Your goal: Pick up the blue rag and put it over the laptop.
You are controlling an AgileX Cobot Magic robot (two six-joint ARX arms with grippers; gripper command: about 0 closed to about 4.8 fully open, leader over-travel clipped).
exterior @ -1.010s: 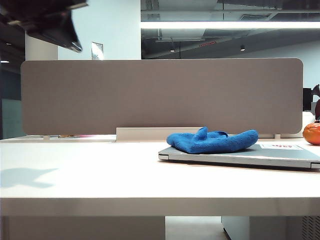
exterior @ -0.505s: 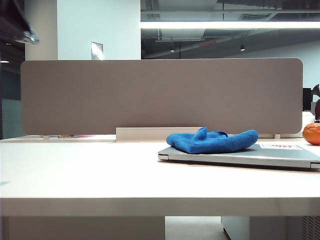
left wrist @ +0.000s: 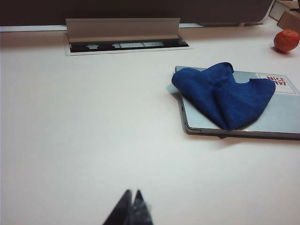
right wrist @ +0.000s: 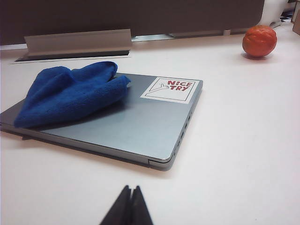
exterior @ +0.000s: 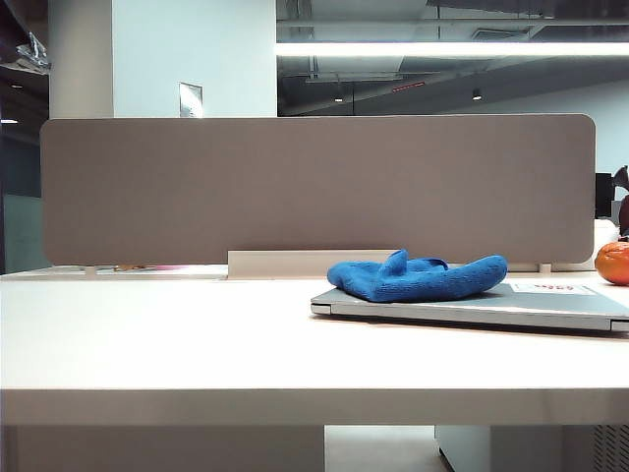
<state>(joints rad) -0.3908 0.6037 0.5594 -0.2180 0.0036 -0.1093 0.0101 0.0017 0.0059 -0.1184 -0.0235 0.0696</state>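
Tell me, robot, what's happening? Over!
Left claw shut, right claw shut, both empty above the table. Blue rag bunched on the closed laptop. Nothing in the way.

Blue rag [right wrist: 70,93] fuzzy cloth; laptop [right wrist: 140,126] smooth matt metal (paper sticker [right wrist: 169,89]); table [exterior: 197,334] smooth matt white.

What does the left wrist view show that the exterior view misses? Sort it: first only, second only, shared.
Left wrist only: the open cable slot in the white table.
Exterior only: the ceiling light strip.
Shared: the fuzzy bright-blue rag lying crumpled on the closed silver-grey laptop, and the round orange fruit.
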